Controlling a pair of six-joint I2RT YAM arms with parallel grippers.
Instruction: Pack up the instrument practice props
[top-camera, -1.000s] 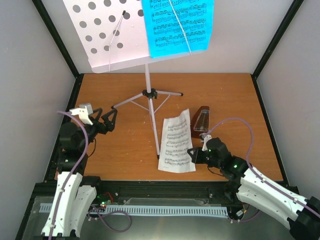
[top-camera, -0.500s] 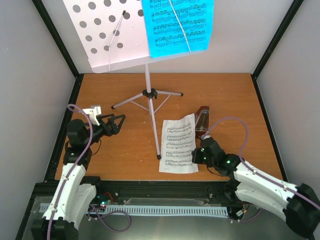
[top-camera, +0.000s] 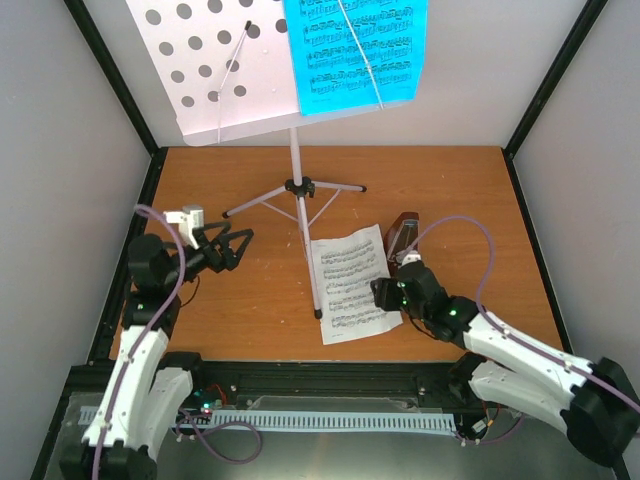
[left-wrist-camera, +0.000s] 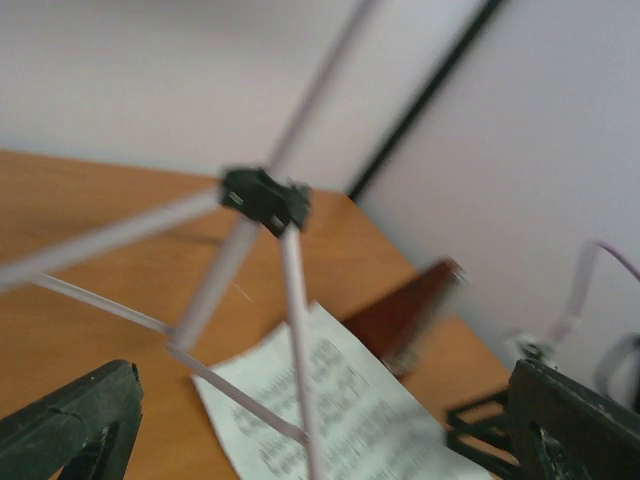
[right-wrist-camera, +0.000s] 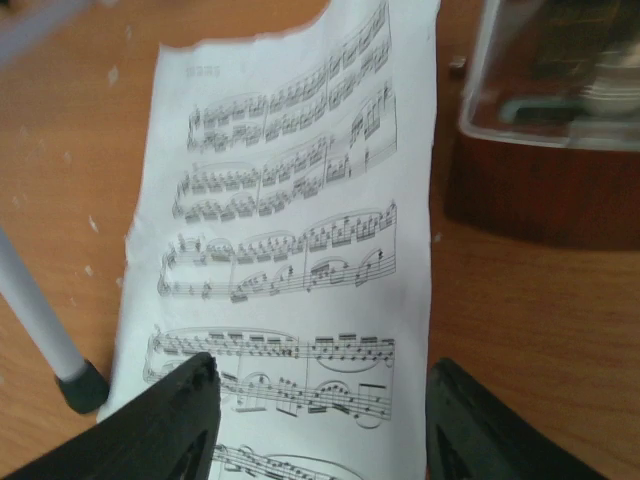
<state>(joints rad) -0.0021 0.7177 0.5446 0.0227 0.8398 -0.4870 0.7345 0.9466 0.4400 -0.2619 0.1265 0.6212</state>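
Observation:
The white music stand (top-camera: 296, 160) rises from its tripod hub (left-wrist-camera: 265, 197) at the back, and its hole-punched desk (top-camera: 215, 70) carries the blue music sheet (top-camera: 355, 50). The white music sheet (top-camera: 348, 283) lies flat on the table, partly under the stand's front leg. A brown metronome (top-camera: 402, 238) with a clear cover (right-wrist-camera: 550, 70) stands just right of it. My right gripper (right-wrist-camera: 320, 400) hovers open low over the sheet's near right part, holding nothing. My left gripper (top-camera: 232, 248) is open at the left, pointing at the tripod legs and apart from them.
The stand's front leg ends in a black foot (right-wrist-camera: 80, 385) left of the white sheet. Grey walls with black frame posts (top-camera: 545, 90) close in the wooden table (top-camera: 450, 190). The stand's desk overhangs the back of the table.
My right gripper went from shut to open and moved slightly toward the back over the white sheet. The sheet slid and turned a little to the left. My left arm swung slightly toward the stand.

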